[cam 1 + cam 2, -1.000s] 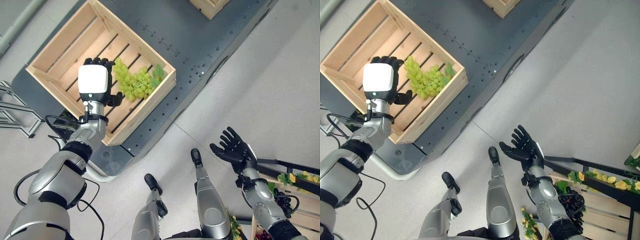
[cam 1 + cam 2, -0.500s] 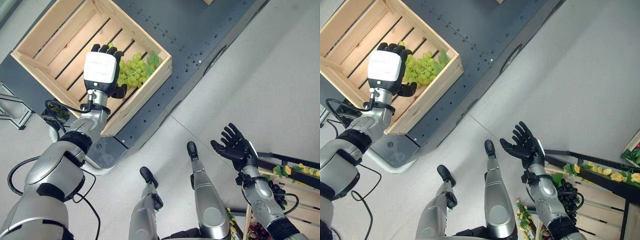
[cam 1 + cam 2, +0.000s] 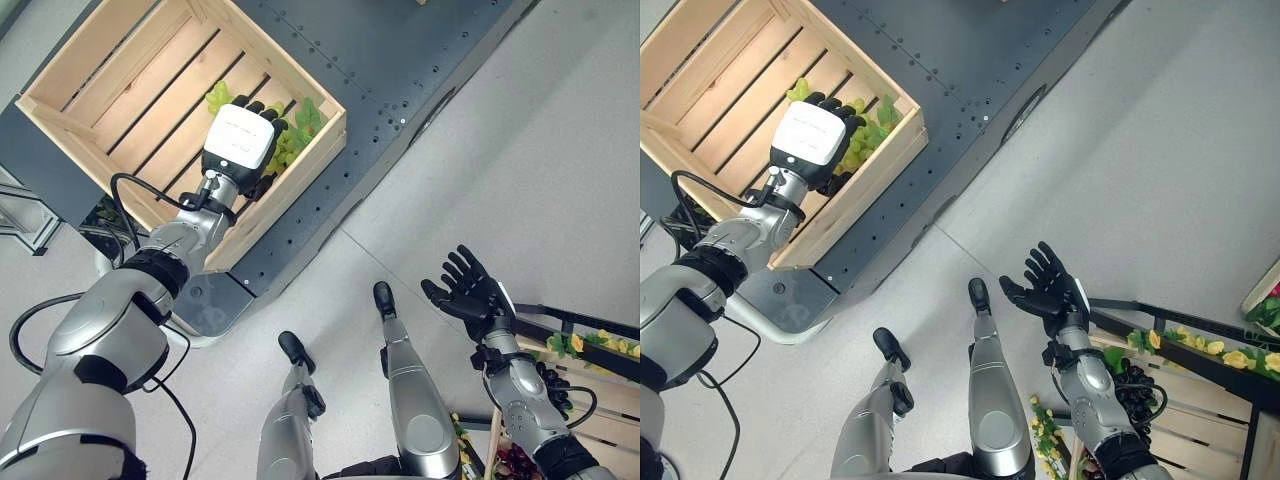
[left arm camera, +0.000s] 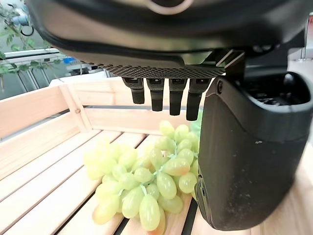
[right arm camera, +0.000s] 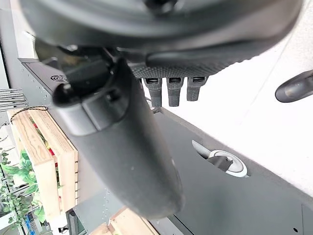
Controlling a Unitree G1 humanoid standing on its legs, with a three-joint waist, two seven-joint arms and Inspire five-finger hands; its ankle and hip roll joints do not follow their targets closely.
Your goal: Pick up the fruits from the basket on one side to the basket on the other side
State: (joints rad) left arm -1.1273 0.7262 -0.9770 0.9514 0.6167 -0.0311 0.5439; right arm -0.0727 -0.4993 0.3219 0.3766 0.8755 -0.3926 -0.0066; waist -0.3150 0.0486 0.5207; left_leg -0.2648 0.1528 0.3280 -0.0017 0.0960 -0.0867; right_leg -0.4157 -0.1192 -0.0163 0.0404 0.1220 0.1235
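Note:
A bunch of green grapes [image 4: 146,176] lies on the slats of the wooden crate [image 3: 285,190] at the upper left. My left hand [image 3: 240,140] hovers right over the bunch and hides most of it in the eye views; a few grapes and a leaf [image 3: 305,118] show around it. In the left wrist view its fingers [image 4: 168,98] hang straight above the grapes without touching them. My right hand [image 3: 470,300] is open with its fingers spread, above the floor at the lower right. Dark grapes [image 3: 1135,390] lie in a basket beside that arm.
The crate stands on a dark grey platform [image 3: 400,70] that runs diagonally across the light floor. Yellow flowers with green leaves [image 3: 595,350] sit behind a black bar at the lower right. A metal frame [image 3: 20,215] stands at the left edge.
My left hand has moved to the right across the crate and now covers most of the green grapes. My right hand has stayed where it was, open.

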